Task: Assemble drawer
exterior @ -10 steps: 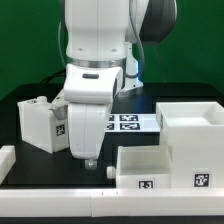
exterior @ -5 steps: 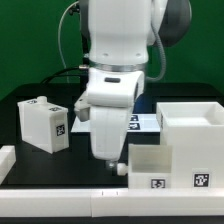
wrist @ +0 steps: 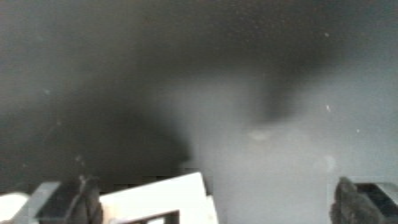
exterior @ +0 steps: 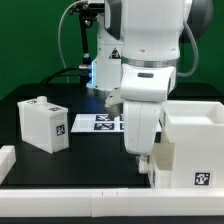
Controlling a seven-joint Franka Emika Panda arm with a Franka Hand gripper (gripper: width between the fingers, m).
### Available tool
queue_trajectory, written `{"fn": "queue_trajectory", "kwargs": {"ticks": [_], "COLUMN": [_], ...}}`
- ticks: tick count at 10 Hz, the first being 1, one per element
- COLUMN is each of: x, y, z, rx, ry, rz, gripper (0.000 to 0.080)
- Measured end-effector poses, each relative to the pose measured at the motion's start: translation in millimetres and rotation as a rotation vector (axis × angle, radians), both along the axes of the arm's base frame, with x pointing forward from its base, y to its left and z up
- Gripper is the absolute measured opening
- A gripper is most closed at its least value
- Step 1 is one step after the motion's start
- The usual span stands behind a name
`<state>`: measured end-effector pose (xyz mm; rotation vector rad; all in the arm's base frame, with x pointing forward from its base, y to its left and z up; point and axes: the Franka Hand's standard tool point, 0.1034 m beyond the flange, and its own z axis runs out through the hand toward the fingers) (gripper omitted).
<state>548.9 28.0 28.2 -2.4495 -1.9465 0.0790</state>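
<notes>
Nearest the camera in the exterior view, the low white rail (exterior: 60, 190) edges the worktop (exterior: 95, 150) just in front of the claw (exterior: 145, 168). The arm (exterior: 150, 60) stands steep over it, wrist pointing almost straight down, the fingers low over the dark surface.

In the wrist view the claw (wrist: 214, 205) is spread wide and pinches nothing. Both fingers (wrist: 63, 203) are cut off at the frame edge. A white corner (wrist: 160, 200) lies between them, nearer one finger; I cannot tell whether it touches. That view is badly blurred.

Just beside the claw, toward the exterior view's right, is the first tray (exterior: 165, 158), partly in view beside the hand. Right behind it stands the drawer's shell (exterior: 195, 125), large, tagged, and cut off by the frame.

The second tray (exterior: 40, 125) sits well apart from the claw, toward the exterior view's left. Beyond the claw lies the marker board (exterior: 95, 122), partly hidden behind the arm. Farthest back, cables (exterior: 72, 40) hang before a green wall.
</notes>
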Motion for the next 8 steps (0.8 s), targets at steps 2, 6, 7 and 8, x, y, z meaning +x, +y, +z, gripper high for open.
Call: {"fn": "queue_trajectory", "kwargs": {"ticks": [2,6,7,8], "x": [0.5,10.3,12.2,13.5], "y": [-10.4,-57.0,-67.3,-68.9], "z": [1.2,7.8,5.0,2.0], "rx": [-0.005,0.005,0.042,0.071], "ry": [0.009,0.013,0.011,0.007], "rz": [0.005,0.063,0.065,0.027], "gripper": [0.0649,0.0649,0.0649,0.0649]}}
